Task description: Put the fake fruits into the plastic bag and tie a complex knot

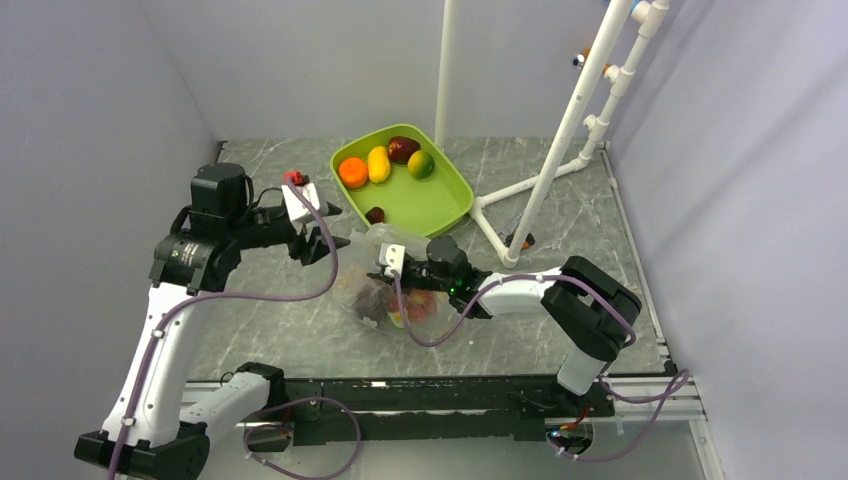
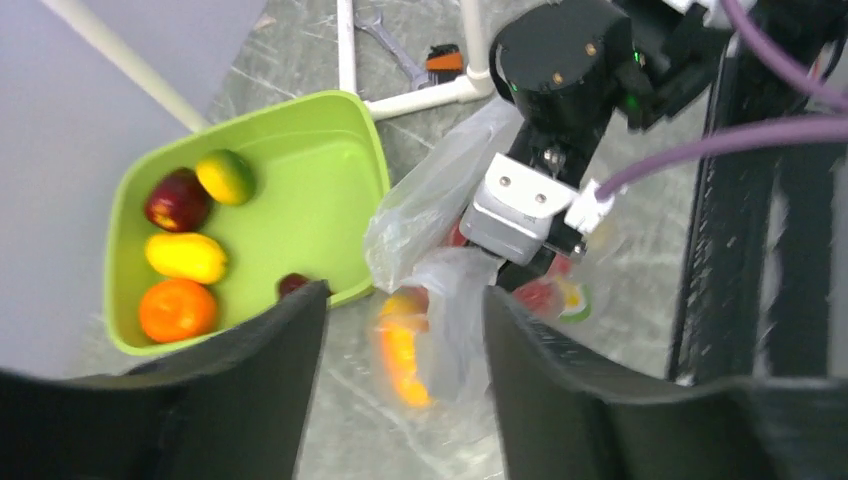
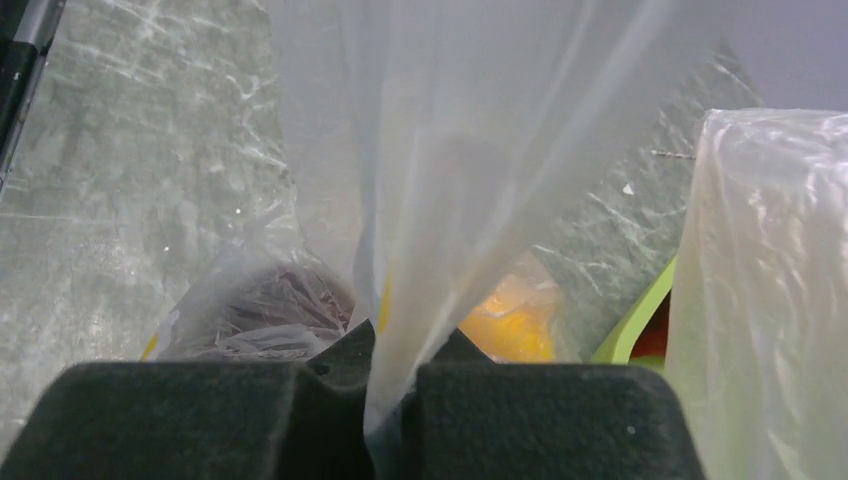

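Observation:
The clear plastic bag [image 1: 372, 290] lies crumpled on the table just in front of the tray, with an orange oblong [image 2: 400, 360], a dark maroon fruit [image 3: 270, 310] and red pieces inside. My right gripper [image 3: 392, 365] is shut on a raised fold of the bag's film [image 3: 450, 180]. My left gripper [image 2: 405, 300] stands open just to the left and above the bag, with the bag showing between its fingers but not pinched. An orange [image 1: 352, 172], a yellow oblong [image 1: 378, 164], a maroon fruit [image 1: 403, 149], a green-yellow fruit [image 1: 421, 164] and a small dark one [image 1: 375, 214] lie in the tray. No knot shows.
The lime green tray [image 1: 455, 195] sits at the back centre, touching the bag's far side. A white pipe frame [image 1: 560, 140] rises at the back right, its foot near a wrench [image 2: 395, 45] and a small orange-black object [image 2: 445, 60]. Grey walls enclose the table.

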`<state>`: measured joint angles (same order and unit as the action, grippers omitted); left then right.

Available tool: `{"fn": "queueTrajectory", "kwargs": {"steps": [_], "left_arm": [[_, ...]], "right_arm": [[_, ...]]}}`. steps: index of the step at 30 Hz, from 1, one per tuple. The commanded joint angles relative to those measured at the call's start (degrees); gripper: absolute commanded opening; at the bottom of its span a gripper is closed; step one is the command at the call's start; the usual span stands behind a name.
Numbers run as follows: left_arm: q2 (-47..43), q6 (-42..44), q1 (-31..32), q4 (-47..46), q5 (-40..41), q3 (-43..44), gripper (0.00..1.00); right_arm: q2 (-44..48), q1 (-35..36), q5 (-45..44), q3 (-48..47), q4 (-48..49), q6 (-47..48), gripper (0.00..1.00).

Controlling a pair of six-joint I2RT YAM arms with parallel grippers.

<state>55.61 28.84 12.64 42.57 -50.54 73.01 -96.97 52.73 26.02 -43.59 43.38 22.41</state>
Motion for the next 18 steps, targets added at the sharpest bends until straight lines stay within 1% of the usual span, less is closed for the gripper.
{"fn": "queueTrajectory", "kwargs": {"steps": [1,2,3,5,8,9,10,11,12,13,14,15,16,17,18], "left_arm": [[2.7,23.1,-0.2,16.9,-2.1,6.6,0.70],[3.5,24.7,-0.2,18.3,-2.2,7.6,0.76],[4.6,26.7,-0.1,19.9,-2.5,8.6,0.78],[6.9,30.2,0.1,23.7,-3.5,10.7,0.79],[9.7,31.9,1.1,26.4,-2.8,11.8,0.78],[10.5,32.0,1.8,26.5,-1.7,11.6,0.76],[11.0,31.7,2.6,26.3,-0.7,11.4,0.66],[11.5,30.8,3.4,25.8,0.1,11.3,0.48],[11.7,28.1,4.0,24.9,0.3,11.3,0.29],[11.7,23.9,4.1,22.9,0.1,11.1,0.11],[11.5,18.1,4.1,20.0,0.6,10.7,0.00],[10.9,12.4,4.2,16.6,1.6,10.0,0.00],[10.4,7.3,4.1,14.1,2.6,9.2,0.00],[9.5,2.3,4.1,11.0,3.7,7.8,0.00],[8.3,-2.4,4.1,8.0,4.8,6.4,0.00]], "right_arm": [[1.2,-0.5,3.1,-0.8,-2.3,1.1,0.00],[1.2,-0.6,3.2,-1.0,-2.3,1.0,0.00],[1.2,-0.6,3.3,-1.2,-2.5,1.0,0.00],[1.2,-0.6,3.5,-1.3,-2.3,1.3,0.00],[1.3,-0.7,3.8,-1.6,-2.6,1.6,0.00],[1.4,-0.6,3.8,-1.6,-2.4,1.7,0.00],[1.5,-0.7,3.8,-1.8,-2.4,1.9,0.00],[1.5,-0.7,3.5,-2.0,-2.2,1.9,0.00],[1.6,-0.7,3.0,-2.2,-2.3,1.5,0.07],[2.0,-0.8,2.3,-2.6,-2.6,0.8,0.23],[2.6,-0.9,0.7,-3.3,-3.1,-0.6,0.47],[3.5,-0.9,-1.6,-4.0,-3.9,-3.1,0.68],[4.7,-0.9,-4.2,-4.9,-4.9,-6.0,0.81],[6.0,-0.8,-6.5,-5.7,-6.1,-10.5,0.91],[7.4,-0.7,-8.2,-6.3,-7.3,-13.1,0.97]]}}
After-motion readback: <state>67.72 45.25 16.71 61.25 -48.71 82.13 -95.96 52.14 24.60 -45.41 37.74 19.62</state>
